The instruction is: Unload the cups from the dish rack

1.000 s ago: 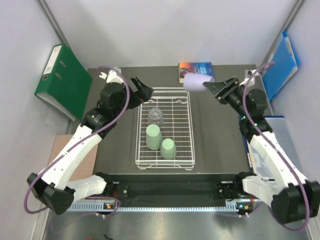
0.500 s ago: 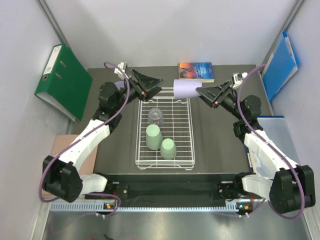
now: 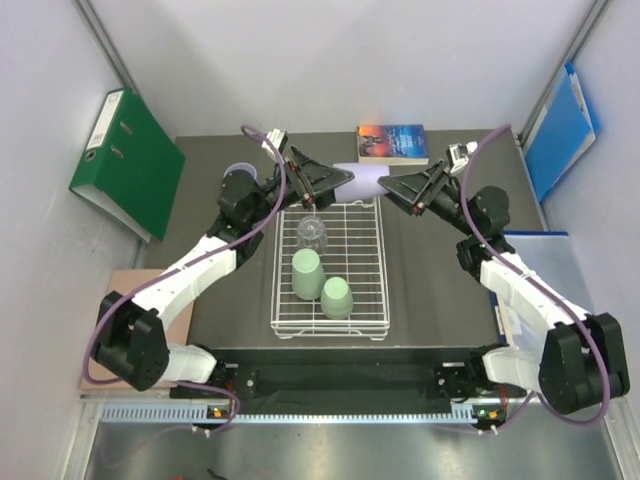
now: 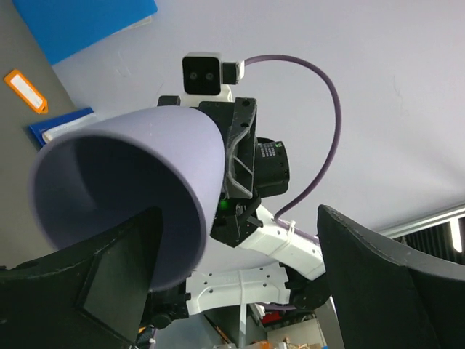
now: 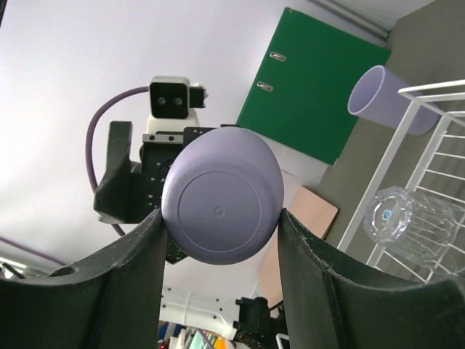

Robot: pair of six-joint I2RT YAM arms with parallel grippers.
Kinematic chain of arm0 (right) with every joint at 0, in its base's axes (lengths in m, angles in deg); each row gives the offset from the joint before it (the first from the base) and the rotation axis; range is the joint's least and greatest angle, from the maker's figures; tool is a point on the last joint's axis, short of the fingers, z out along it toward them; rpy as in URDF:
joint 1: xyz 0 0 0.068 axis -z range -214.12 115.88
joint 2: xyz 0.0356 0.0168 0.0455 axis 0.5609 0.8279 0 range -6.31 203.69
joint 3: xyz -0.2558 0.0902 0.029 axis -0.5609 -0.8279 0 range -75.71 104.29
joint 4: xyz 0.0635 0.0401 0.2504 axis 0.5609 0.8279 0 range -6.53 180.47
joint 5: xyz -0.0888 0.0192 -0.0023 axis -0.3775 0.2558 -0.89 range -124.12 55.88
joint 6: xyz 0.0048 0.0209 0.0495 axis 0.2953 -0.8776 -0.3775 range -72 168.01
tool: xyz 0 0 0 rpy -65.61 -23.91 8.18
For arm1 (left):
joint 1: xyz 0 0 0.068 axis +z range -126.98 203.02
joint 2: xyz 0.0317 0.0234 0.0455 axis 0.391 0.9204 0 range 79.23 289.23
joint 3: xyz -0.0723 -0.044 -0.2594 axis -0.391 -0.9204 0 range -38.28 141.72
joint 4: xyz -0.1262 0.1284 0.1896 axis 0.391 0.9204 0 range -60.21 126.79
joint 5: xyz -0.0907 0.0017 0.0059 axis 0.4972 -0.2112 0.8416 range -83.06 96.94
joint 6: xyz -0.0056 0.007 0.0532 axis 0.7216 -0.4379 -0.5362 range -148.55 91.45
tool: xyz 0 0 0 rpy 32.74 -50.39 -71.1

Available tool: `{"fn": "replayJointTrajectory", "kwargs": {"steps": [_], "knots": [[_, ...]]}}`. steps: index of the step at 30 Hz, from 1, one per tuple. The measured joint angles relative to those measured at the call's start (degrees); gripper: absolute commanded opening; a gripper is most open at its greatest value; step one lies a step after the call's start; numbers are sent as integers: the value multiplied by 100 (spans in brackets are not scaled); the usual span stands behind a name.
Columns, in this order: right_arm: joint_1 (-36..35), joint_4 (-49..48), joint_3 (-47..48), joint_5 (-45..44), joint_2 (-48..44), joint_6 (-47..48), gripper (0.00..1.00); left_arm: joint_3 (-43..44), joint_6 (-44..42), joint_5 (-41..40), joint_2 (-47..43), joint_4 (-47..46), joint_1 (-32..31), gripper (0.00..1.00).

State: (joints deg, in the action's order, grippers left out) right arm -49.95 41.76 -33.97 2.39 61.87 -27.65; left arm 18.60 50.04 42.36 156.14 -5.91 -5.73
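Pinching lilac cup (image 5: 221,195), between right fingers (image 5: 94,291)

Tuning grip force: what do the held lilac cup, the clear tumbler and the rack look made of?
Held lilac cup: opaque matte plastic, likely; moulding mark on its base.
Clear tumbler: see-through, ribbed, glossy; glass or clear plastic, can't tell.
Rack: white-coated wire, probably metal; thin grid.

Left tool (image 3: 340,183) spread wide, facing the clamped right tool (image 3: 392,187).
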Motion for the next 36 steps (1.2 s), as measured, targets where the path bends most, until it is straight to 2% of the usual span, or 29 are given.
{"fn": "replayJointTrajectory", "kwargs": {"steps": [2, 3, 5, 6, 9, 14, 15, 16, 17, 18, 19, 21, 23, 27, 32, 34, 36], "knots": [[-107, -26, 55, 2, 81, 4, 0, 0, 0, 13, 55, -2, -28, 77], [-142, -26, 72, 2, 98, 4, 0, 0, 15, 15, 66, 2, -31, 61], [-219, -52, 81, 7, 129, 2, 0, 0, -11, 15, 66, -15, -31, 45], [-236, -52, 81, 4, 136, 4, 0, 2, 17, 15, 66, -28, -31, 27], [-256, -87, 94, 15, 136, -13, 0, 4, -39, 13, 81, 11, -15, 0], [-256, -22, 144, -17, 133, 9, 2, 59, -52, 59, 140, -98, -13, 0], [-254, -13, 146, -17, 133, 20, 39, 63, -61, 61, 140, -96, -13, 0], [-254, 35, 157, -20, 127, 50, 54, 72, -74, 66, 149, -83, -11, 0], [-254, 157, 197, -22, 120, 96, 80, 90, -96, 66, 151, -33, -4, 0], [-249, 337, 278, -35, 116, 175, 93, 114, -125, 48, 160, 26, 11, 0], [-249, 675, 398, -81, 92, 341, 99, 186, -192, 50, 166, 138, 44, 0], [-232, 1576, 664, -402, 0, 721, 100, 476, -407, 57, 208, 629, 136, 0], [-210, 2566, 977, -914, -125, 1169, 100, 1150, -798, -4, 317, 1462, 273, 0], [-192, 4741, 1897, -2238, -164, 2094, 100, 3193, -1941, -765, 656, 3764, 654, 0], [-295, 6832, 2909, -4074, 129, 2953, 100, 6229, -3263, -2959, 1626, 6481, 769, 0], [-358, 7381, 3051, -4697, 216, 3193, 100, 7093, -3628, -3766, 2072, 7401, 774, 0], [-415, 7868, 3077, -5193, 254, 3403, 100, 7521, -3934, -4507, 2498, 8013, 800, 0]]}}
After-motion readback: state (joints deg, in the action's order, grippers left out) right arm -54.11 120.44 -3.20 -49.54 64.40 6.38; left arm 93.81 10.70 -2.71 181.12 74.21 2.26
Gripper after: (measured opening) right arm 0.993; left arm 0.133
